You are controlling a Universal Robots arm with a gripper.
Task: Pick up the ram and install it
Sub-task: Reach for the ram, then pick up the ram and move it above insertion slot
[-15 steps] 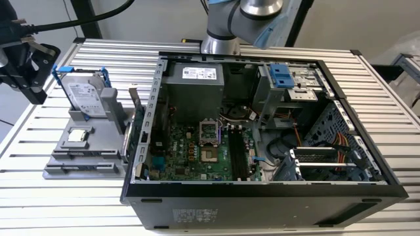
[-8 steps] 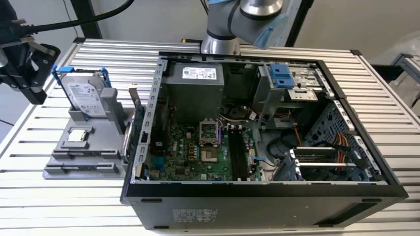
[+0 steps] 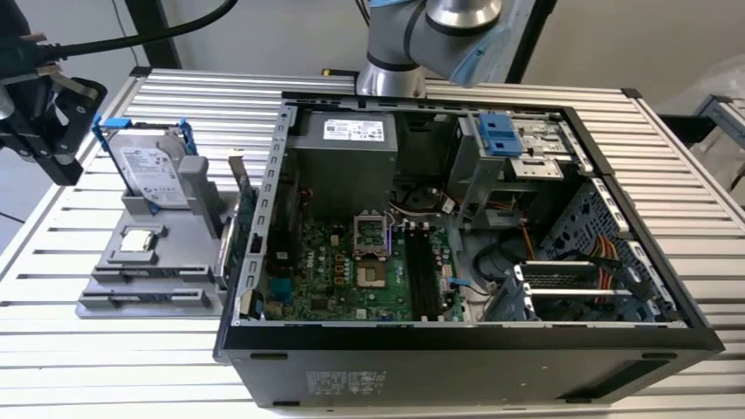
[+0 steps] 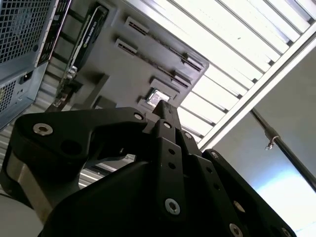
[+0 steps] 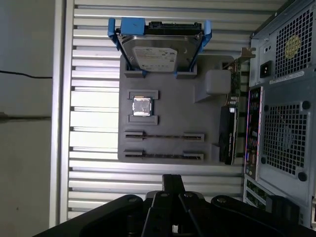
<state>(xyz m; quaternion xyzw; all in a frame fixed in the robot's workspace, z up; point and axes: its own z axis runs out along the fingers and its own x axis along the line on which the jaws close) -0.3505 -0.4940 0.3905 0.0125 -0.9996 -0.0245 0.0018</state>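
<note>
Two ram sticks lie on edge in the slots of a grey holder tray [image 5: 170, 106]; they are thin and dark, one [image 5: 163, 136] just behind the other [image 5: 163, 156]. In the second wrist view the same sticks [image 4: 165, 43] sit far beyond the fingertips. My black gripper [image 5: 173, 181] hangs above the table short of the tray, with its jaws together and nothing between them. In the exterior view the gripper [image 3: 61, 161] is at the far left, beside the tray [image 3: 152, 262]. The motherboard's black memory slots [image 3: 421, 271] lie in the open computer case [image 3: 466, 358].
The tray also holds a silver hard drive in a blue frame [image 3: 149, 170], a square processor chip [image 5: 142, 106] and an upright card with a metal bracket [image 5: 228, 133] next to the case wall. The slatted metal table [image 3: 117, 367] ends close to my gripper.
</note>
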